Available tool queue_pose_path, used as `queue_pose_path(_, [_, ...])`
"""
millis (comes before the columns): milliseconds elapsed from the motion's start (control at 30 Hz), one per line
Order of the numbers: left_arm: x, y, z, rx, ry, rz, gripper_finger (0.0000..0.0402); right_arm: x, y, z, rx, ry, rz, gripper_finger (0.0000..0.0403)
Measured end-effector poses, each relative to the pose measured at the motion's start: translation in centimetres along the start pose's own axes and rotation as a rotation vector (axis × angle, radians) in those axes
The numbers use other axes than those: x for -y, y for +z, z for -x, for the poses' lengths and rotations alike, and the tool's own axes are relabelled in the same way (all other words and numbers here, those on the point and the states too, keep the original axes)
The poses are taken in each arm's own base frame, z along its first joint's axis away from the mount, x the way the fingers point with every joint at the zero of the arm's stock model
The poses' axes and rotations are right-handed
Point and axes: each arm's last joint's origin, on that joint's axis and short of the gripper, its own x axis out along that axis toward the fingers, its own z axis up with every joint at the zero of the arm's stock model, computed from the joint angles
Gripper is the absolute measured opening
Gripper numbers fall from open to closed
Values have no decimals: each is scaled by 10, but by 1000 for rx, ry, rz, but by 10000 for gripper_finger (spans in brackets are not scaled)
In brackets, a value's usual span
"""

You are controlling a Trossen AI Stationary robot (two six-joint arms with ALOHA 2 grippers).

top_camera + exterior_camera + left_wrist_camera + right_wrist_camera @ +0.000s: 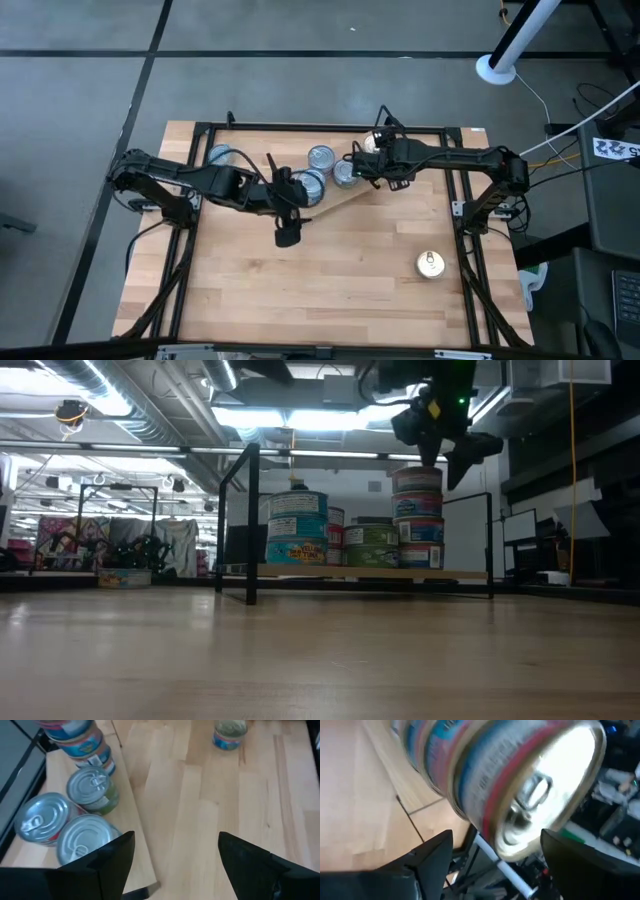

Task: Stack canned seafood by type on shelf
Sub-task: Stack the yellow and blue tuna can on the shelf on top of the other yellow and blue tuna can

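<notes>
Right gripper: your right gripper [362, 165] is over the far right part of the shelf [345, 200], by the tall stack of tins [418, 518]. Its fingers [427, 857] are spread wide, and the stack's top tin [520, 785] sits in front of the gap, not pinched between them.
Left gripper: your left gripper [288, 205] hangs by the shelf's near left corner, its fingers [112, 857] wide apart with nothing between them.
Shelf: it stands toward the far side of the worktop [330, 270].
Tins on the shelf: in the low view you see the tall stack at the right, a blue-labelled stack [297, 528] at the left, and a green-labelled tin [371, 545] between them. From above, silvery tops show at the middle [321, 157] and one farther left [220, 155], off the shelf on the worktop.
Loose tin: one tin [431, 264] stands alone on the worktop, near right, well apart from the shelf.
</notes>
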Motion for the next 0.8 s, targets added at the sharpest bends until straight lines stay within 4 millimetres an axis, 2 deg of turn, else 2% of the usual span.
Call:
queue_pose_path(167, [-15,3,18,42,10,35,282,2,-9,5,-73,-24,-56,298])
queue_pose_path(300, [-35,0,38,49,41,73,282,5,-17,14,-97,20,-128,298])
queue_pose_path(533, [-75,-26,62,-139,205,191,282,9,-35,34,11,161,-318,298])
queue_pose_path(700, [-99,-45,64,-340,330,248,282,6,-52,46,131,287,-448,298])
queue_pose_path(800, [-113,-59,52,-420,384,267,282,1,-60,48,221,334,-515,298])
